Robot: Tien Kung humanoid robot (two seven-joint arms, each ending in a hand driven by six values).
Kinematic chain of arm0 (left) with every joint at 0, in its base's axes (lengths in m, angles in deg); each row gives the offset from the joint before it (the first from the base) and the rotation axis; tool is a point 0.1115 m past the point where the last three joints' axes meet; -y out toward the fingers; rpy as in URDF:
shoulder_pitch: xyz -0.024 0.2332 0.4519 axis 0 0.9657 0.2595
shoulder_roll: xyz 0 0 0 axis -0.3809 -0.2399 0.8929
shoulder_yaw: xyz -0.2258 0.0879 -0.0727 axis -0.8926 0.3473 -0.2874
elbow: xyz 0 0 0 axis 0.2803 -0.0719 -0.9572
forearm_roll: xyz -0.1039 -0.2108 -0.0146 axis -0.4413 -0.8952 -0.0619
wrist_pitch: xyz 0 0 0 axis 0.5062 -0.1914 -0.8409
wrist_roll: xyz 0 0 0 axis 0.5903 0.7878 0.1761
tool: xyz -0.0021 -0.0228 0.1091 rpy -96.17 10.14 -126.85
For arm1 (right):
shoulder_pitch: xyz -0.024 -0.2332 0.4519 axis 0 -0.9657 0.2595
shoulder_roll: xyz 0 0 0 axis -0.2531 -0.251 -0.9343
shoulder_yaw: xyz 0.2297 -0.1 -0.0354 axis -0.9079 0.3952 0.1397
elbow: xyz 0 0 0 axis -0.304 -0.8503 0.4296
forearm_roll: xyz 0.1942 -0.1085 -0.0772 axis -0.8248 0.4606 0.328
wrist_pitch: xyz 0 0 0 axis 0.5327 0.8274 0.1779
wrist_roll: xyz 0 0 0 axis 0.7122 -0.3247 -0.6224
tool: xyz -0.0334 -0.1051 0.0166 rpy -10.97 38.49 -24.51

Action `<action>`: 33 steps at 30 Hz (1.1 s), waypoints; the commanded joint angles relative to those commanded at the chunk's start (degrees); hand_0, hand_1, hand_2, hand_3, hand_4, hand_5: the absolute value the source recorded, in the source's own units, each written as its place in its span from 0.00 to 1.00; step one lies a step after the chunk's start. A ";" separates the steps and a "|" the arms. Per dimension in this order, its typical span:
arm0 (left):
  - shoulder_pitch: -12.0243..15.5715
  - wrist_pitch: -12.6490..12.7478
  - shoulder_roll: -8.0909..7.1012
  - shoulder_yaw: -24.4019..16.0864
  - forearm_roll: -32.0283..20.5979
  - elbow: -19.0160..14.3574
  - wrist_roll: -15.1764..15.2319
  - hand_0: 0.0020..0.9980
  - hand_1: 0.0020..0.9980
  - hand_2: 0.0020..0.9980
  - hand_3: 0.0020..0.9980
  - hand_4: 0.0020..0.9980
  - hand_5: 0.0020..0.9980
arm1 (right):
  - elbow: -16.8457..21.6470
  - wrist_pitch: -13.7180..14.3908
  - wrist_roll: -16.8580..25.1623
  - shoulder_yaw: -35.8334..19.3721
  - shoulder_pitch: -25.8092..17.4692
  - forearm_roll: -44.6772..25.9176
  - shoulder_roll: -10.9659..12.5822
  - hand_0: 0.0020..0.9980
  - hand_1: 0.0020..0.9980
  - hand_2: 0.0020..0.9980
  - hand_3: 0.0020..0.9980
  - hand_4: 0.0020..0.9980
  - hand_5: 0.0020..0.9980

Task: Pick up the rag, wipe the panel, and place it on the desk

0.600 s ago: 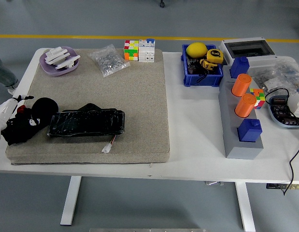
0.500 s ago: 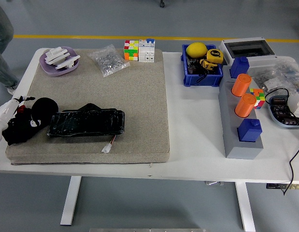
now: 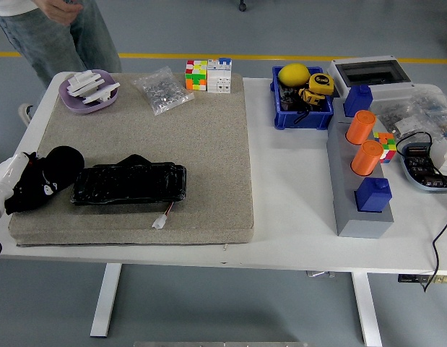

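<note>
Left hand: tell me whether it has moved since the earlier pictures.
Yes. The left hand has slid slightly left toward the picture's edge, away from the black panel, which lies where it was on the grey mat.

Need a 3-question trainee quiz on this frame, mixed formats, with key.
1. True or false: the black panel lies on the beige mat.
2. The black rag is: A) at the panel's left end B) in the blue bin C) on the floor.
3. Fill in: a person stands at the table's far ____ corner.

Key: 1 true; 2 A; 3 left.
</note>
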State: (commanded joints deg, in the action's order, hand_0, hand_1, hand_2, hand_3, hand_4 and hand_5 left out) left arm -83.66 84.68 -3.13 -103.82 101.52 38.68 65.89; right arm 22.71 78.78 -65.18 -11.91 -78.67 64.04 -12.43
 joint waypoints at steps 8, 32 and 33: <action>1.36 0.32 0.23 0.38 -5.32 -2.53 0.11 0.30 0.20 0.57 0.45 0.02 0.00 | 0.00 0.07 -0.16 0.43 -0.06 -0.34 0.00 0.55 0.57 0.64 0.58 1.00 0.47; 9.21 -0.24 3.32 -1.62 -9.29 -18.62 -1.67 0.27 0.16 0.53 0.41 0.00 0.00 | 0.00 -0.15 -0.12 -0.67 -0.15 0.75 -0.03 0.55 0.57 0.64 0.58 1.00 0.47; 9.21 -0.21 3.44 -1.62 -9.38 -18.30 -1.56 0.26 0.16 0.53 0.41 0.00 0.00 | 0.00 -0.19 -0.07 -0.83 -0.20 0.92 0.00 0.55 0.57 0.64 0.58 1.00 0.47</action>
State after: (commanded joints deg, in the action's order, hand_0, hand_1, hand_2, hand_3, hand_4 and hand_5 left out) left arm -74.46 84.47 0.32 -105.44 92.14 20.38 64.33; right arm 22.71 78.59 -65.25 -12.74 -78.87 64.96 -12.43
